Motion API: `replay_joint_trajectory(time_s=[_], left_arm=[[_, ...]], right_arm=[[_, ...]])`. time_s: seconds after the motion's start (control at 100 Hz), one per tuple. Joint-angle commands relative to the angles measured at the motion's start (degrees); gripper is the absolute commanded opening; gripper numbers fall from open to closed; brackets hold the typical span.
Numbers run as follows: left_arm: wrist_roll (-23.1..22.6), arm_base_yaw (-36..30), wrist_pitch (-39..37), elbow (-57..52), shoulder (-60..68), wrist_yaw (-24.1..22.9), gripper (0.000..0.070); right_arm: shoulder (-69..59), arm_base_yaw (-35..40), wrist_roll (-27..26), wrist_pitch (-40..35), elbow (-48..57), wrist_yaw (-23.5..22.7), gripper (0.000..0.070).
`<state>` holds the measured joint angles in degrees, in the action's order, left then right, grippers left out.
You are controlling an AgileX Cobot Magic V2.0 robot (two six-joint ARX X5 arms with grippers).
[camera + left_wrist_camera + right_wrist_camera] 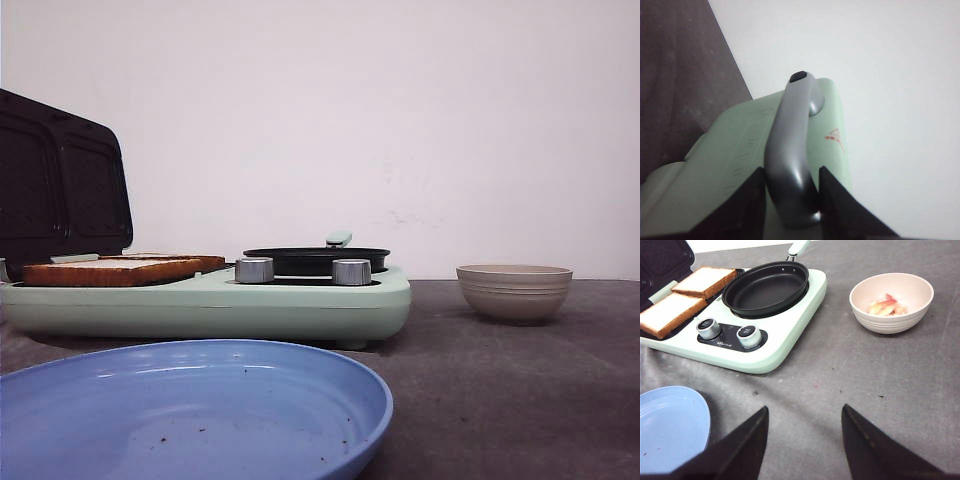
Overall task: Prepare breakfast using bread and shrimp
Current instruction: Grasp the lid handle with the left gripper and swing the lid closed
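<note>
The two square slices of white bread (685, 297) with browned crusts lay side by side on the dark sandwich plate of the mint-green breakfast maker (780, 347), its black-lined lid (60, 180) standing open. I judged the bread step done and the shrimp step not begun. The round black frying pan (766, 289) on the appliance was empty. The small orange-pink shrimp pieces (885, 306) sat in the beige ribbed bowl (891, 322), well apart from the appliance. The blue plastic plate (200, 420) nearest the robot held only crumbs. The left gripper (790, 200) was clasped around the grey lid handle (792, 150). The right gripper (802, 440) hung above bare table, jaws spread, holding nothing.
</note>
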<state>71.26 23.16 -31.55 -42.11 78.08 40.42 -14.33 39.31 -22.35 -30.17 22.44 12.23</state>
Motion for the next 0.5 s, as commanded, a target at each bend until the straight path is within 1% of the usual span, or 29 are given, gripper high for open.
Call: replay_joint_trajectory(time_s=[0.0,0.28,0.49], left_arm=[[-3.6,-0.7,0.3,-0.7,1.0,0.9,0.0003],[-8.4,-4.1,2.1,-0.7,1.0,2.3,0.0003],[-14.5,-9.1,6.3,-0.7,1.0,2.3,0.0003]], right_arm=[[-0.1,0.3,0.3,0.5,0.0,0.3,0.0277],[-0.1,0.3,0.2,0.5,0.0,0.3,0.0277],[-0.1,0.3,0.2,0.5,0.0,0.3,0.0277]])
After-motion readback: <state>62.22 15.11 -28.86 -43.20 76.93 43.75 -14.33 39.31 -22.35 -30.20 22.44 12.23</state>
